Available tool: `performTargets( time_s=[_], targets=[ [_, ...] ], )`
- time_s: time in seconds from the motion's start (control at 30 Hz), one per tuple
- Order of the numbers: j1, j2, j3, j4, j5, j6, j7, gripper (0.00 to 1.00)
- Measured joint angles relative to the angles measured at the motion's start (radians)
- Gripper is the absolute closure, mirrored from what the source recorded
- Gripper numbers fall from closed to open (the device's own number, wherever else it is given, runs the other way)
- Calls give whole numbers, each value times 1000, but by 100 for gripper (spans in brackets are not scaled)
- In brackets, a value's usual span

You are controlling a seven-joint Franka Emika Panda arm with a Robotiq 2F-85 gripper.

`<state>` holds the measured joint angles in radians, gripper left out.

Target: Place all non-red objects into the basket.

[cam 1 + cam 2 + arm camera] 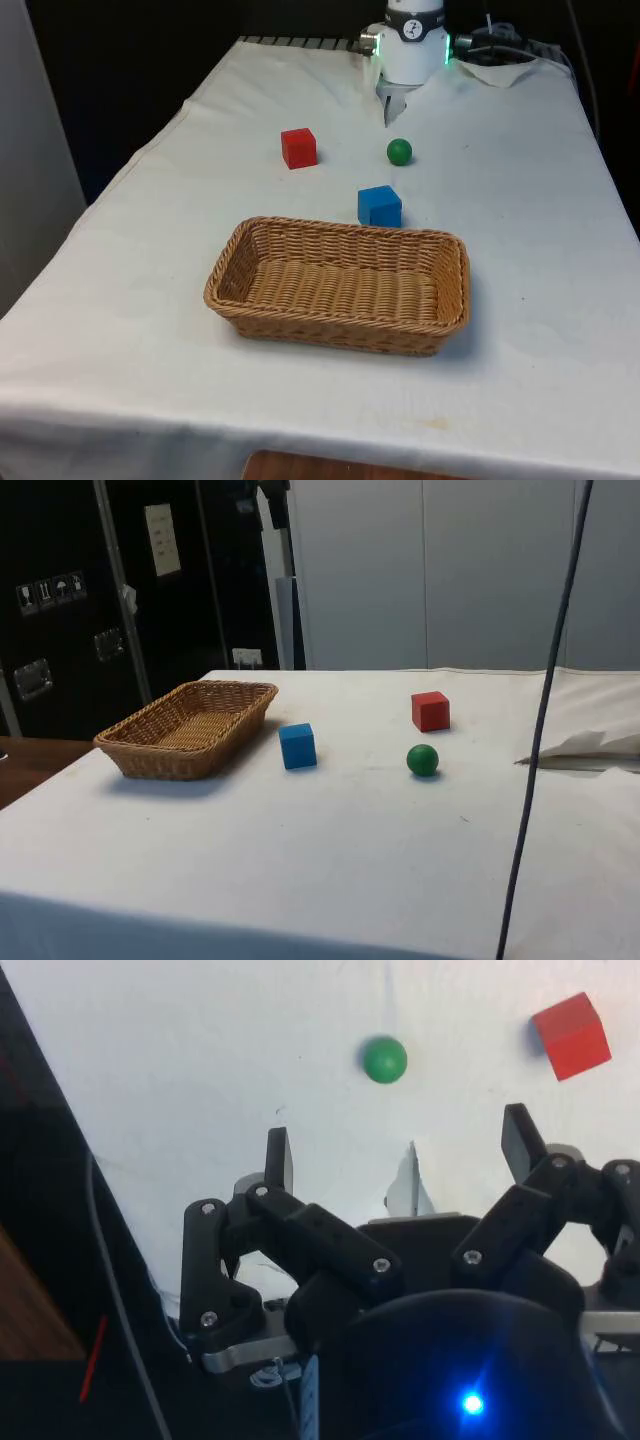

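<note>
A woven wicker basket sits on the white cloth near the front of the table, nothing in it. Just behind its far rim stands a blue cube. Farther back lie a green ball and, towards the front view's left, a red cube. My gripper hangs open high above the middle of the cloth, with nothing between its fingers. The ball lies well below its fingertips.
A crumpled white sheet lies at the far end near the robot base. A dark cable hangs across the side view. The table's edges drop away on both sides.
</note>
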<state>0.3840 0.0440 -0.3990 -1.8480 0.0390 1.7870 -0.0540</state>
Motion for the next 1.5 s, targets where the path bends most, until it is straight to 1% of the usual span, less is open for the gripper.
performTargets(
  time_s=[0.1, 0.27, 0.3, 0.33, 0.47, 0.5, 0.6, 0.77, 0.8, 0.87, 0.97, 1.0, 1.1, 1.23, 1.4, 1.43, 1.5],
  targets=[
    [0, -7, 2, -7, -6, 0, 2, 0],
    [0, -49, 10, -50, -33, 3, 15, 0],
    [0, -49, 10, -50, -33, 3, 15, 0],
    [0, -68, 13, -70, -44, 6, 20, 0],
    [0, -104, 17, -110, -65, 19, 28, 0],
    [0, -123, 20, -130, -75, 24, 33, 0],
    [0, -141, 22, -148, -86, 28, 37, 0],
    [0, -185, 26, -196, -109, 45, 47, 0],
    [0, -202, 27, -213, -119, 49, 51, 0],
    [0, -211, 28, -222, -123, 52, 53, 0],
    [0, -238, 32, -250, -134, 59, 59, 0],
    [0, -258, 34, -269, -142, 63, 64, 0],
    [0, -287, 36, -301, -148, 73, 68, 0],
    [0, -307, 37, -323, -153, 82, 71, 0],
    [0, -367, 39, -389, -165, 101, 78, 0],
    [0, -367, 39, -389, -165, 101, 78, 0],
    [0, -387, 40, -411, -168, 108, 80, 0]
  ],
)
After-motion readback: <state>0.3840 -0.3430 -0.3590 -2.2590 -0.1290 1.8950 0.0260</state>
